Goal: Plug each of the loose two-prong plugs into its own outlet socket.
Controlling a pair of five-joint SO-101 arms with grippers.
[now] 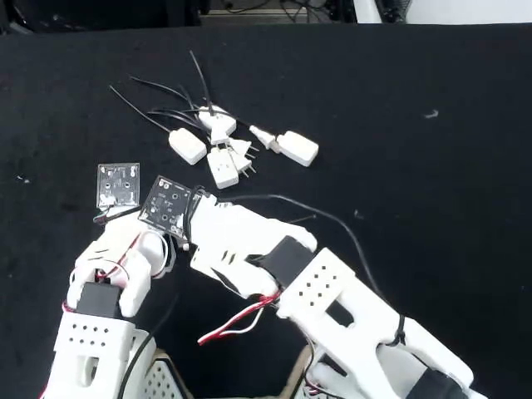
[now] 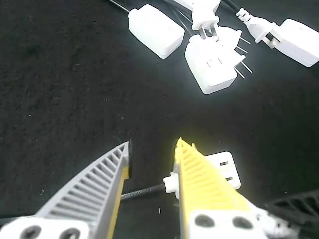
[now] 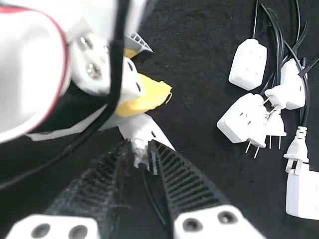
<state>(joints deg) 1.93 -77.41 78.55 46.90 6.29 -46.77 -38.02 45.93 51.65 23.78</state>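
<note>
High view, with both wrist views: the task is standing at an early stage. On the black cloth-covered table [image 1: 432,75], one white two-prong plug [image 1: 263,135] is sitting pushed into a white rectangular socket block [image 1: 298,148], so that pairing is looking finished. Just beside it, among the tangled thin black cords [image 1: 154,116], loose white plugs [image 1: 243,158] are lying with their bare prongs showing. A white rounded socket block [image 1: 187,145] is lying there with nothing in it. These are waiting their turn.

Nearer the arms, the two grippers are sitting close together over another piece. The right gripper [image 3: 141,145], with black ribbed fingers, is pinching a small white moulded cord end [image 3: 138,152], whose black lead is trailing back between the fingers. This is a plug.

The left gripper [image 2: 153,144], with one grey and one yellow finger, is standing spread and gripping nothing. A black lead [image 2: 144,191] is crossing the gap between its fingers. A white two-slot socket block [image 2: 224,169] is held up off the table, on the plug in the right gripper, just beside the yellow finger, its visible slots empty.

By my judgement, one pairing is done, the one in hand is already mated, and the cluster is making up the bulk of the remaining work.
</note>
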